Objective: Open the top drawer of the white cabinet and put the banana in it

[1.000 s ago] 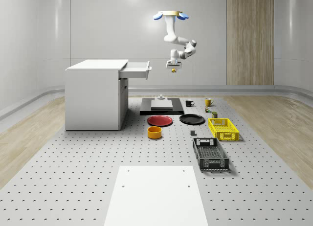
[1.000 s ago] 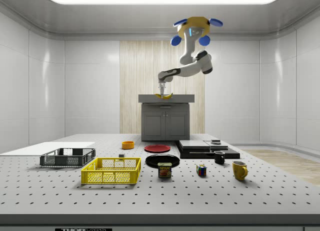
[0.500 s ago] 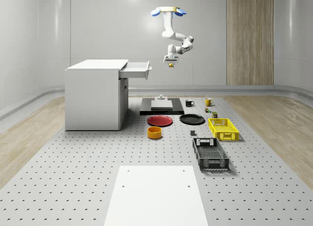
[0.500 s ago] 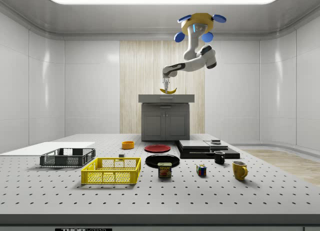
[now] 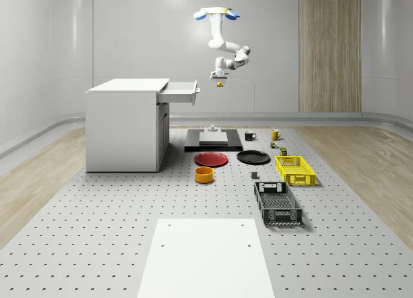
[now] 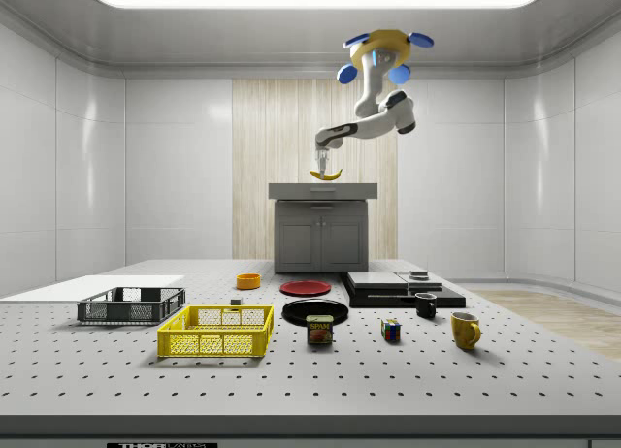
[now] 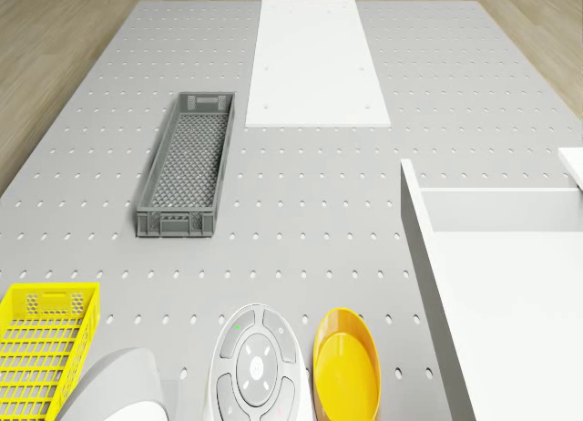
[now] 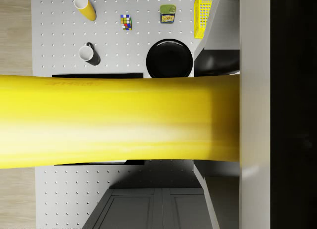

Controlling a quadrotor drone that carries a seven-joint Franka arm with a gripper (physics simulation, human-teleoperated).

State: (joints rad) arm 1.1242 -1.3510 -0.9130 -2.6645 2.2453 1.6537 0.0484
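The drone (image 5: 216,13) hovers high above the table, just beyond the front of the white cabinet (image 5: 126,124), whose top drawer (image 5: 179,90) stands pulled open. The gripper (image 6: 319,168) hangs from the bent arm, its fingers closed on the banana (image 6: 325,175), held in the air beside and slightly above the drawer.

Yellow banana (image 8: 119,121); white cabinet (image 5: 126,124); red plate (image 5: 211,158); yellow crate (image 5: 294,169)

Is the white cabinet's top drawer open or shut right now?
Open: the top drawer juts out from the white cabinet toward the whole-scene view's right, its empty tray visible.
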